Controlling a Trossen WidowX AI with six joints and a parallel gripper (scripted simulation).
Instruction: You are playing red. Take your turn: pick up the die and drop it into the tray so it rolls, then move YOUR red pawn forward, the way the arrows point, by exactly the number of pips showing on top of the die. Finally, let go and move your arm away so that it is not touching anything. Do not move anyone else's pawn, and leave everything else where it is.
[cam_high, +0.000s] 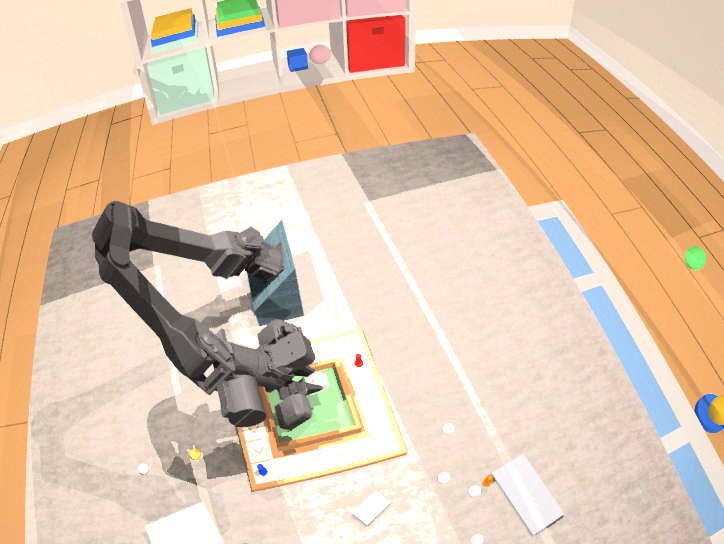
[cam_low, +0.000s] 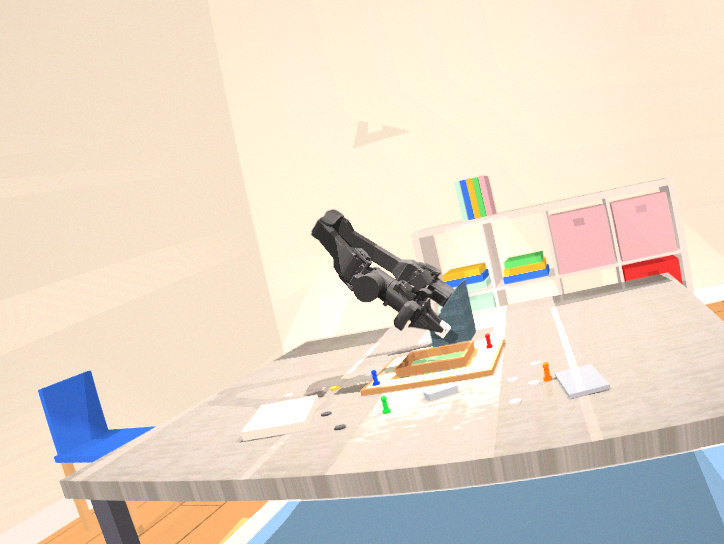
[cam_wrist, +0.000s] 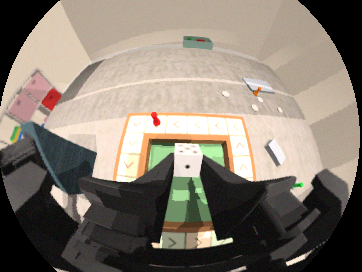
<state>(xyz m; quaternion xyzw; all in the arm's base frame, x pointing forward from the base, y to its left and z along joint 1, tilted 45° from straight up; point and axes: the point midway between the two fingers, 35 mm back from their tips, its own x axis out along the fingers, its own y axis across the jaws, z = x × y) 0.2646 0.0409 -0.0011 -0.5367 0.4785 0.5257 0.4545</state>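
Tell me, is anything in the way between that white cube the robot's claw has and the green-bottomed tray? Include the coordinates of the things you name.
Nothing visible stands in between. The gripper (cam_high: 318, 384) (cam_low: 445, 330) (cam_wrist: 186, 156) holds the die (cam_high: 317, 380) (cam_low: 445, 328) (cam_wrist: 188, 161) above the tray (cam_high: 318, 438) (cam_low: 434, 363) (cam_wrist: 146, 157); the red pawn (cam_high: 358, 360) (cam_low: 488, 341) (cam_wrist: 156, 119) stands outside the tray's wall, off to the side.
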